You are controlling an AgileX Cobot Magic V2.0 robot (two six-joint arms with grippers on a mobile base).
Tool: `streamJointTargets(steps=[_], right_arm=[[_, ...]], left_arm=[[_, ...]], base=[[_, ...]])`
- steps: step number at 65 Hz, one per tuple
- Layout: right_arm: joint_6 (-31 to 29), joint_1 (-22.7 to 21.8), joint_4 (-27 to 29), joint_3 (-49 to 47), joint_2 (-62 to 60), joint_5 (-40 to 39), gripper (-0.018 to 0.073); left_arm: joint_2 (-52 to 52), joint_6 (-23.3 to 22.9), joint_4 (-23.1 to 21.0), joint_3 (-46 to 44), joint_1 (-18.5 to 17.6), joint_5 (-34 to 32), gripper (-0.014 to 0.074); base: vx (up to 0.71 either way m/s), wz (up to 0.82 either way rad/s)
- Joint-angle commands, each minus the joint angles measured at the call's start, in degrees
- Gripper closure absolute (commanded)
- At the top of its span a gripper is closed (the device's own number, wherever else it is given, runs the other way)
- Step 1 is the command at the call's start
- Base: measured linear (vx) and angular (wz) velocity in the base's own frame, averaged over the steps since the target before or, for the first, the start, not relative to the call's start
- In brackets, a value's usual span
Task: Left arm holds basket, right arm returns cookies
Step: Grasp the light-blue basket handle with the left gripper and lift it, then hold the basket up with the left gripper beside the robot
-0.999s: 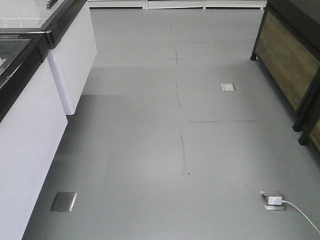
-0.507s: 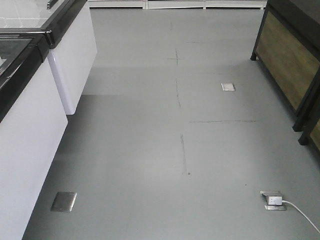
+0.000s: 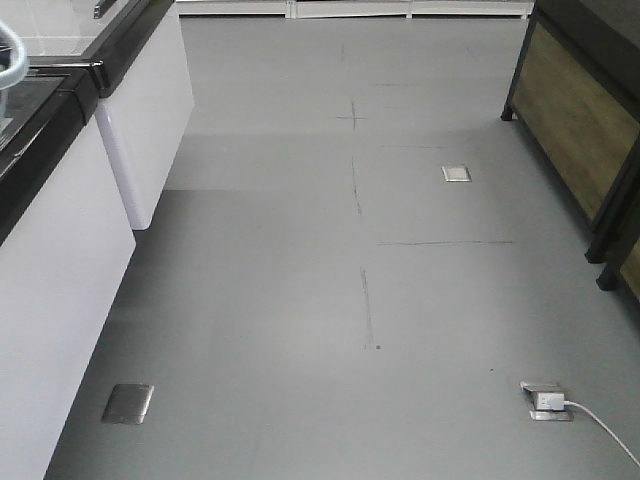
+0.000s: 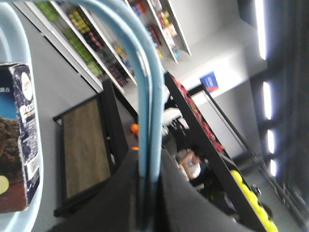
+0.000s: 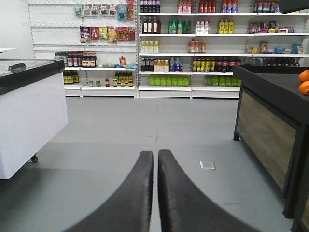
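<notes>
The left gripper (image 4: pixel 146 166), black and pointed, is clenched on the light blue hoop handle (image 4: pixel 148 87), which rises out of it in a long curve toward the top of the left wrist view. The handle belongs to the light blue plastic shopping basket (image 4: pixel 7 38), whose rim shows as a pale band along the left edge. Inside that rim sits the dark blue rectangular cookie box (image 4: pixel 17 140), with its chocolate cookie picture, a round white logo near its upper end, a barcode on the narrow side facing the handle, and a brown-red band at its lower end. Beyond the handle: a black stand with a wood-grain panel (image 4: pixel 84 145), then stocked store shelves (image 4: pixel 101 53). The right gripper (image 5: pixel 155 153), two black curved fingers, is closed to a thin slit with nothing between them, and hangs above the grey floor (image 5: pixel 145 125), apart from the basket. Around it: a white chest freezer with a black rim (image 5: pixel 29 106) to the left, oranges (image 5: pixel 304 82) on a black stand to the right, and white shelving of bottles (image 5: pixel 193 48) at the far wall. In the front view, a sliver of pale blue curved plastic (image 3: pixel 8 62) shows at the left edge over the freezer; which part it is cannot be told. A white plug and cable (image 3: pixel 570 408) lies on the floor.
</notes>
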Motion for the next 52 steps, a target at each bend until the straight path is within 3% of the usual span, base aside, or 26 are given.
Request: streamJointTargets(steps=[1,13,32,52], right_arm=[[0.1,-0.1,-0.2,1.1,-0.6,-4.2,0.0565],[0.1,-0.1,-0.2,1.1,-0.6,-4.2,0.0565],[0.1,-0.1,-0.2,1.1,-0.6,-4.2,0.0565],[0.1,-0.1,-0.2,1.1,-0.6,-4.2,0.0565]], left_arm=[[-5.3,1.5,-8.7,-1.8,-5.4,0.2,0.0602],[-9.8,3.8,-8.8,6.4,-16.1,-0.3,0.0602],[-18.3,13.5,-9.0,29.4,-33.6,-6.2,0.0602],[-19.9,19.5,-9.0,44.5,-47.7,-12.3,0.0602]], base=[[0.0,0.0],[0.0,0.0],[0.0,0.0],[0.0,0.0]])
